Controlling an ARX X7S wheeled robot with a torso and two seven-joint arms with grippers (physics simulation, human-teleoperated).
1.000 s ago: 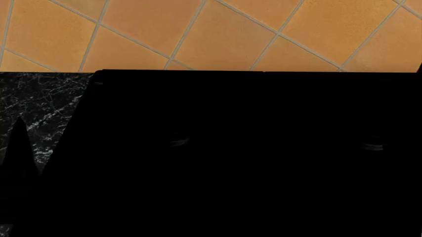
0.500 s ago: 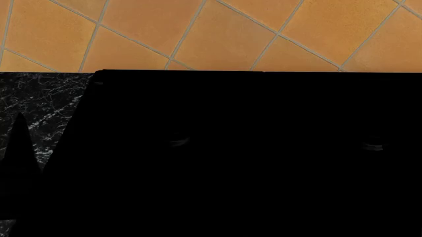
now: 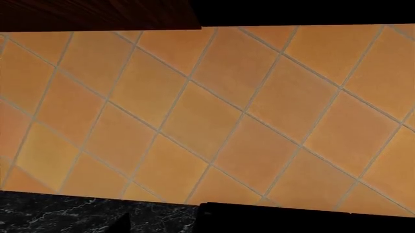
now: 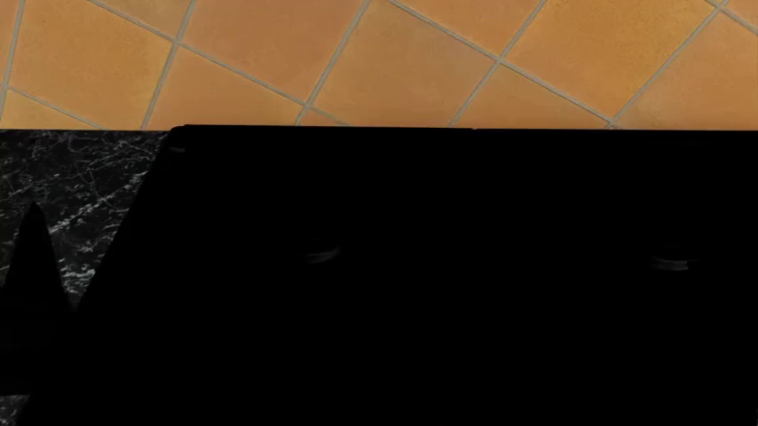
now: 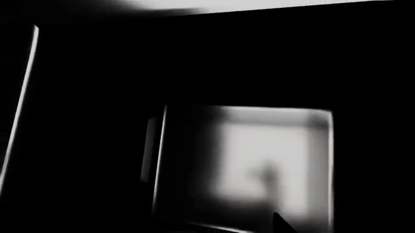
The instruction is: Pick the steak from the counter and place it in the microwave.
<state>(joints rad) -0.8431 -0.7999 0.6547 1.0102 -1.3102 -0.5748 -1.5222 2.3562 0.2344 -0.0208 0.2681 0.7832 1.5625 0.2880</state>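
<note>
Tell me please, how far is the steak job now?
Nothing settles it. No steak shows in any view. The head view shows a black appliance top beside the marble counter under the tiled wall. The right wrist view shows a dark chamber with a pale panel, perhaps the microwave. No tool is visible.

the head view looks steeply down, close above a black appliance top (image 4: 450,266) backed by the orange tiled wall (image 4: 391,62), which the left wrist view (image 3: 214,121) shares, while the right wrist view faces a dark, blurred panel (image 5: 259,160).
</note>
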